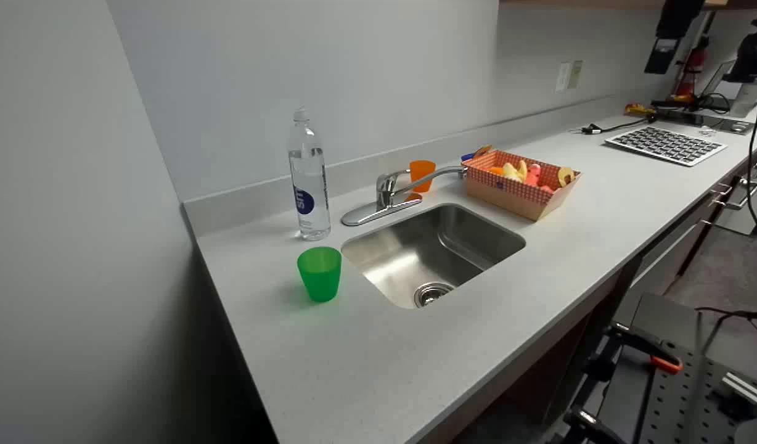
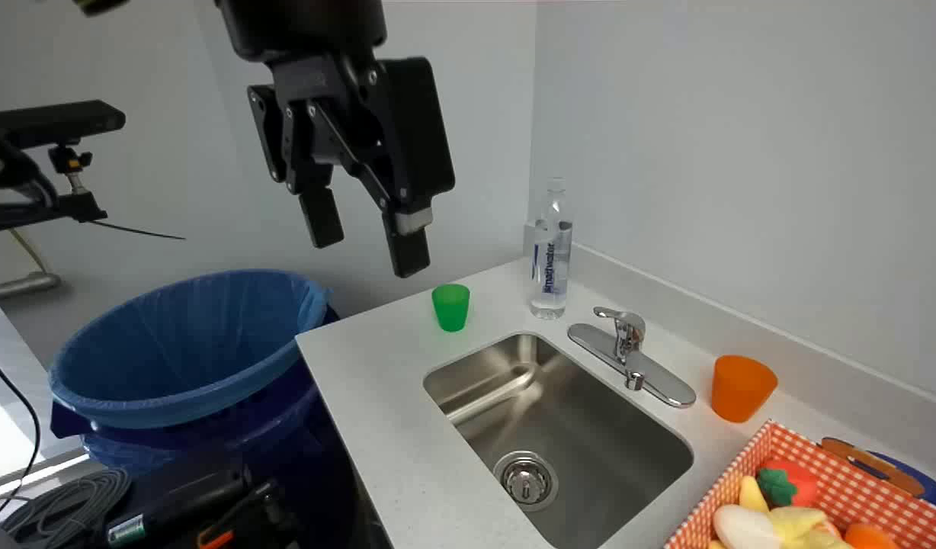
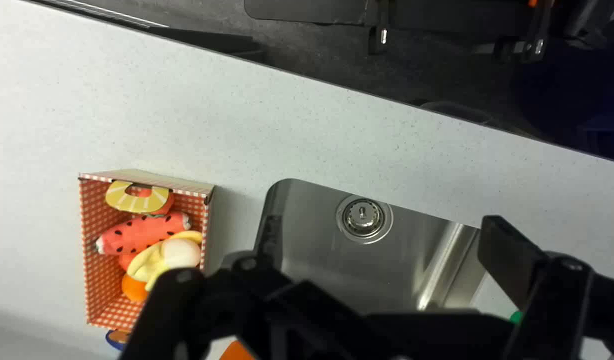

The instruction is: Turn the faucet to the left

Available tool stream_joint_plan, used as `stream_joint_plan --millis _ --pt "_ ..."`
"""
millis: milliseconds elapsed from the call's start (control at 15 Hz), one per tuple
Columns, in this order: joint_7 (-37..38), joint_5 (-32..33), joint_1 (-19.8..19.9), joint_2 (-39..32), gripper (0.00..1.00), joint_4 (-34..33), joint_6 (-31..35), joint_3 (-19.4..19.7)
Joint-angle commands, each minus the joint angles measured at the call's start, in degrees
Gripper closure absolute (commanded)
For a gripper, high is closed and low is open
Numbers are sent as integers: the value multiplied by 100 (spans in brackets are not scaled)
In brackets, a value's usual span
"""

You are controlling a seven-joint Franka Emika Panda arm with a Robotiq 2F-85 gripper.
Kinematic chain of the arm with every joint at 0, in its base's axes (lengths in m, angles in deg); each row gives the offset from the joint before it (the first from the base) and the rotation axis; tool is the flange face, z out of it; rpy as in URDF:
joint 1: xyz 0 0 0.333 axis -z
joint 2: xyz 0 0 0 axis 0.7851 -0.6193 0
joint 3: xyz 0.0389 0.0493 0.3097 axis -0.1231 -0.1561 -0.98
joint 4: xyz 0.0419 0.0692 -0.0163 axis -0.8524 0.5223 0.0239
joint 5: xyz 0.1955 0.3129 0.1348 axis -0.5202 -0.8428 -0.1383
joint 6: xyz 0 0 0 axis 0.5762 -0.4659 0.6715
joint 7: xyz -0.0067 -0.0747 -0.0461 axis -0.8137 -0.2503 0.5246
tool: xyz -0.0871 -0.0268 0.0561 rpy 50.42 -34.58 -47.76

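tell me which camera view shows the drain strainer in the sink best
The wrist view: the drain strainer appears largest there, seen from above, its holes and centre knob clear. Both exterior views show it smaller; in an exterior view the near edge of the sink hides part of it.

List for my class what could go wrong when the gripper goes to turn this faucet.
The bottle stands upright close to one end of the faucet, so a wide approach might tip it. The orange cup, near the opposite end, could be knocked too. The faucet can't be made out in the wrist view, so the open gripper might miss its handle.
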Motion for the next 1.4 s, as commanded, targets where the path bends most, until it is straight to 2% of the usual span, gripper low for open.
stream_joint_plan --millis 0,1067,1333 --pt "43 37 -78 -3 0 -16 -26 50" --pt "43 37 -78 -1 0 -16 -26 49" --pt "154 71 -26 -192 0 -46 105 77"
